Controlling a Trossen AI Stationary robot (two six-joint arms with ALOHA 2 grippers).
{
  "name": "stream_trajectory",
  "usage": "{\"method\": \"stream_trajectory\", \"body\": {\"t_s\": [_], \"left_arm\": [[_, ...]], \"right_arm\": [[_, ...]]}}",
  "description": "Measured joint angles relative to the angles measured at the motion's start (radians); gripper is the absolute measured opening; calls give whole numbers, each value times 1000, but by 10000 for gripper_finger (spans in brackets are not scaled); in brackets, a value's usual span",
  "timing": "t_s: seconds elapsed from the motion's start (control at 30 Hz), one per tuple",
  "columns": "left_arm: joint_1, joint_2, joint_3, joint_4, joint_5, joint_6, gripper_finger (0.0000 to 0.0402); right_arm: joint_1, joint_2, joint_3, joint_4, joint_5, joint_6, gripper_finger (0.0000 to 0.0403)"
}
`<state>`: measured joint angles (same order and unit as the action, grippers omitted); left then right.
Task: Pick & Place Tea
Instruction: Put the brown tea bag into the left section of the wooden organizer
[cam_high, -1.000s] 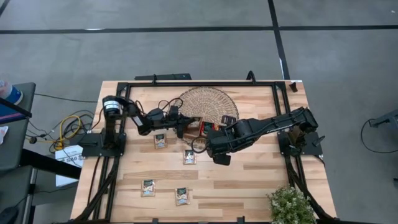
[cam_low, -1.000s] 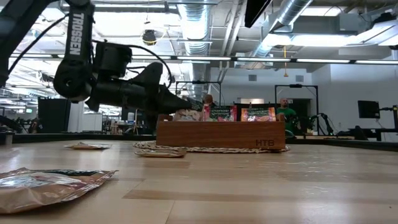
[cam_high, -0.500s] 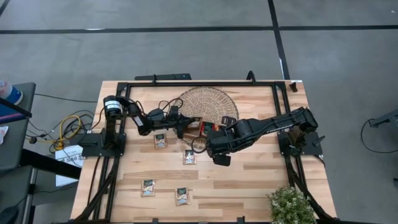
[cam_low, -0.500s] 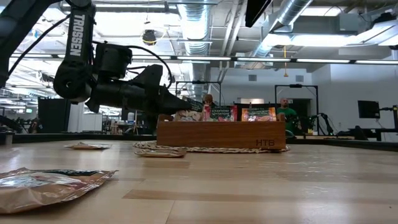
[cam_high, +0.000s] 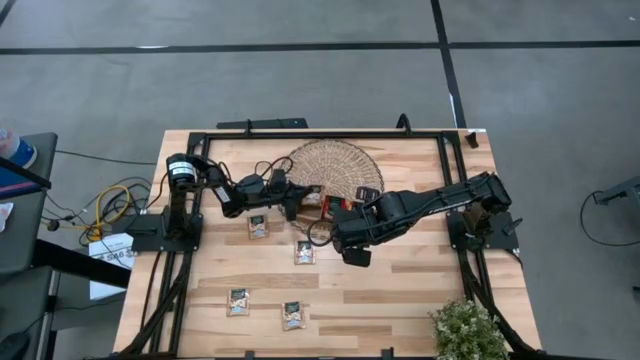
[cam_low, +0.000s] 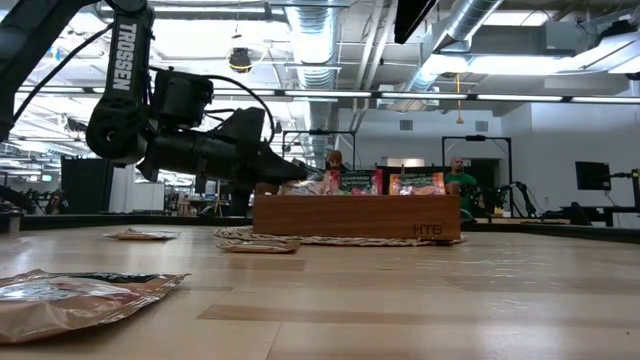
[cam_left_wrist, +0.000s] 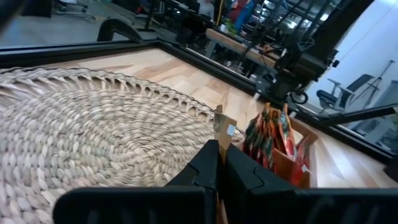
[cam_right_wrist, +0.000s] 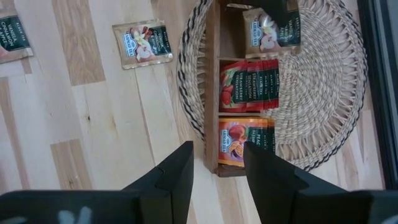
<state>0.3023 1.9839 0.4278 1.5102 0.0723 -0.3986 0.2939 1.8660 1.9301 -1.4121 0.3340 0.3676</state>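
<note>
Plainly, left pincer (cam_left_wrist: 219, 163) clamping a cream sachet (cam_right_wrist: 272, 27) over the "HTB" tray (cam_low: 356, 217), right pincer (cam_right_wrist: 217, 163) spread, empty.

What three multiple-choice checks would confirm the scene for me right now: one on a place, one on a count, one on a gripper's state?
1. Where does the wooden tray stand?
A. on the woven mat
B. on bare table boards
C. on the floor

2. How many loose tea sachets lie on the table in the high view?
A. two
B. four
C. seven

3. How is the left gripper?
A. open and empty
B. shut on a cream sachet
C. out of view

Answers: 1 A, the weave shows along both long sides of the tray. 2 B, four lie apart on the boards. 3 B, its fingers meet on the sachet over the tray's end compartment.
</note>
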Motion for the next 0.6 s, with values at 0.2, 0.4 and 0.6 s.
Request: {"method": "stream_trajectory", "body": {"t_s": [0.2, 0.4, 0.6], "left_arm": [[-1, 0, 0, 3, 14, -3, 8], [-1, 0, 0, 7, 15, -3, 41], [-1, 0, 0, 19, 15, -1, 75]], "right_arm": [[0, 0, 0, 0, 0, 0, 134], [0, 0, 0, 1, 0, 0, 134], [0, 0, 0, 4, 0, 0, 134]]}}
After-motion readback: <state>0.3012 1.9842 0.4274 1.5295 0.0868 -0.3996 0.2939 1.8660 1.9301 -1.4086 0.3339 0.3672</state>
